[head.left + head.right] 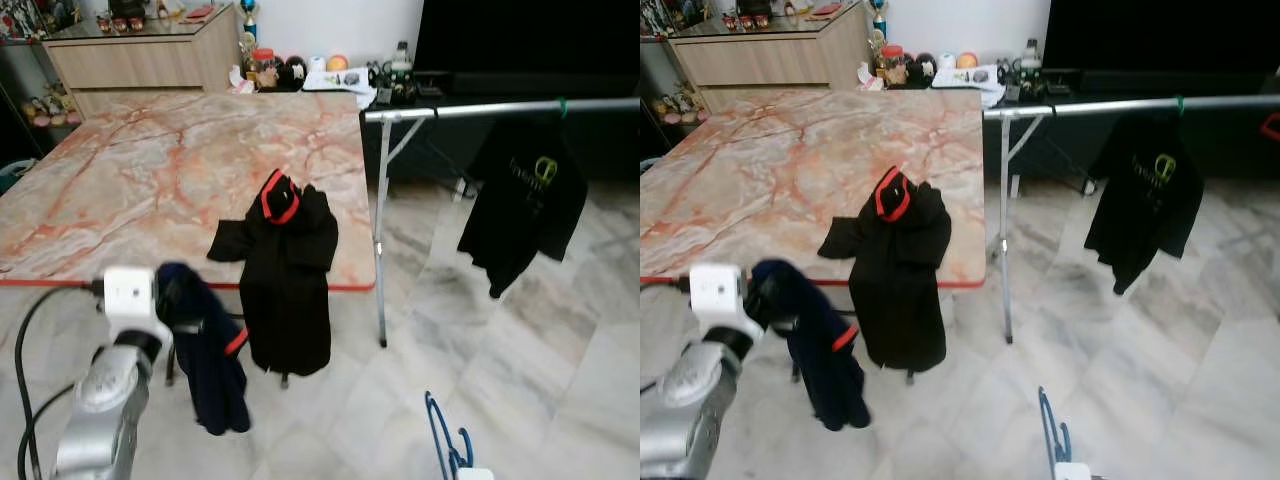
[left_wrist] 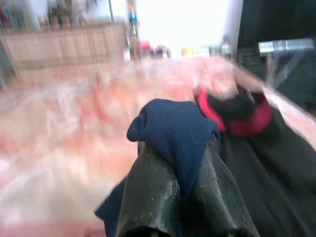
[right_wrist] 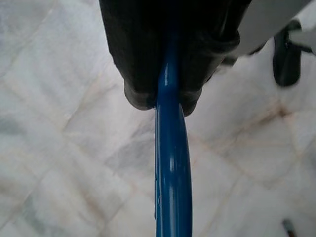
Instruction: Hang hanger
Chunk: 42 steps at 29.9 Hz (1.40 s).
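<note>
Blue hanger [image 3: 172, 163] clamped in right gripper [image 3: 165, 101]; left gripper [image 2: 185, 197] pinches navy shirt [image 1: 210, 360], which may slip off.

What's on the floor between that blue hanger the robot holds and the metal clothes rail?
Nothing: in the left eye view, bare marble floor runs from the blue hanger to the clothes rail, where a black T-shirt hangs.

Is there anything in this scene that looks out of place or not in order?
Yes. A black garment with red collar lies half on the marble table, slumping over its edge toward the floor. On the rail, the black shirt hangs lopsided.
</note>
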Tool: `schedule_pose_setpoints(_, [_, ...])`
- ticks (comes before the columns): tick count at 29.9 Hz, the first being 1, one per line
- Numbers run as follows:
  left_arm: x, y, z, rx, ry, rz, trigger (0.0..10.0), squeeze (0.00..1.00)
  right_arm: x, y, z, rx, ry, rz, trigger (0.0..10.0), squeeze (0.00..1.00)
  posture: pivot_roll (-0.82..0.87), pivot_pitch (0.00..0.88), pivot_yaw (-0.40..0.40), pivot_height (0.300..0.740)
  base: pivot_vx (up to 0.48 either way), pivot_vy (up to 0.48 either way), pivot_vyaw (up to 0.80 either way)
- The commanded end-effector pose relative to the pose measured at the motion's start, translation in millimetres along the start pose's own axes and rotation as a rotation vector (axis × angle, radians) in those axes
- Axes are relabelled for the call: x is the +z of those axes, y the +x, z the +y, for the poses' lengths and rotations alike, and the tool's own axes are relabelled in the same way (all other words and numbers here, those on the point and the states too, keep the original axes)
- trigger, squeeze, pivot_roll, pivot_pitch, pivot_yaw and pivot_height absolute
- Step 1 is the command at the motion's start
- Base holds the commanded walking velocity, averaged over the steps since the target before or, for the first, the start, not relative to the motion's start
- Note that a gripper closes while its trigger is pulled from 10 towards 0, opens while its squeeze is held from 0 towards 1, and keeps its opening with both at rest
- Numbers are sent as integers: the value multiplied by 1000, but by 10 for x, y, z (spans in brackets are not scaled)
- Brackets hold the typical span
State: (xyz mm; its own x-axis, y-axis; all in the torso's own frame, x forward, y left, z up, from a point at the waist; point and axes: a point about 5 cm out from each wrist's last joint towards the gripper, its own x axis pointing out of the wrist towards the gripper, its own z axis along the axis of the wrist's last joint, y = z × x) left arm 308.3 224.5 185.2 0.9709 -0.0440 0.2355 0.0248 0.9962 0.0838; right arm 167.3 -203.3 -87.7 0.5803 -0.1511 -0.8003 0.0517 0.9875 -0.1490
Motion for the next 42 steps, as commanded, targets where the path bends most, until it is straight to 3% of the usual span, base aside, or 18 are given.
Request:
schedule_pose_setpoints(1, [135,65,84,5,17,-38,10000,0,-10,-3,112,27,9,6,10000,0,60,67,25,740,341,0,0])
schedule_pose_setpoints(6, [605,406,-8,-64,54,-187,10000,0,4,-1,119,23,19,3,10000,0,66,68,28,740,341,0,0])
schedule_pose_setpoints(7, [605,406,-8,-64,54,-187,10000,0,4,-1,119,23,19,3,10000,0,66,68,28,740,349,0,0])
schedule_pose_setpoints(9, [927,601,-95,-97,59,-288,10000,0,29,4,132,23,21,-3,10000,0,71,64,30,740,356,0,0])
schedule_pose_setpoints(15, [1231,863,-210,-125,48,-369,10000,0,64,11,155,24,24,-11,10000,0,73,58,31,740,360,0,0])
schedule_pose_setpoints(22, [1397,1059,-251,-128,58,-396,10000,0,86,15,158,24,20,-17,10000,0,74,51,34,740,361,0,0])
schedule_pose_setpoints(28, [1263,1064,-213,-114,57,-358,10000,0,78,12,165,24,17,-17,10000,0,73,56,32,740,361,0,0])
schedule_pose_setpoints(31, [1000,1001,-201,-153,53,-264,10000,0,61,8,180,32,4,-13,10000,0,73,64,33,740,216,0,0])
schedule_pose_setpoints(34, [890,954,-208,-178,38,-226,10000,0,57,7,178,32,4,-12,10000,0,73,65,33,740,0,0,0])
schedule_pose_setpoints(35, [694,844,-252,-245,41,-155,10000,0,48,5,177,32,5,-11,10000,0,75,71,33,740,0,0,0])
schedule_pose_setpoints(38, [291,570,-297,-313,77,2,10000,0,17,-1,178,36,-4,-2,10000,0,80,81,29,740,0,0,0])
schedule_pose_setpoints(41, [-2,291,-278,-311,106,105,10000,0,-19,-9,172,37,-11,8,10000,0,77,82,31,740,0,0,0])
schedule_pose_setpoints(42, [-22,257,-279,-314,106,109,10000,0,-24,-9,170,36,-11,9,10000,0,77,82,31,740,0,0,0])
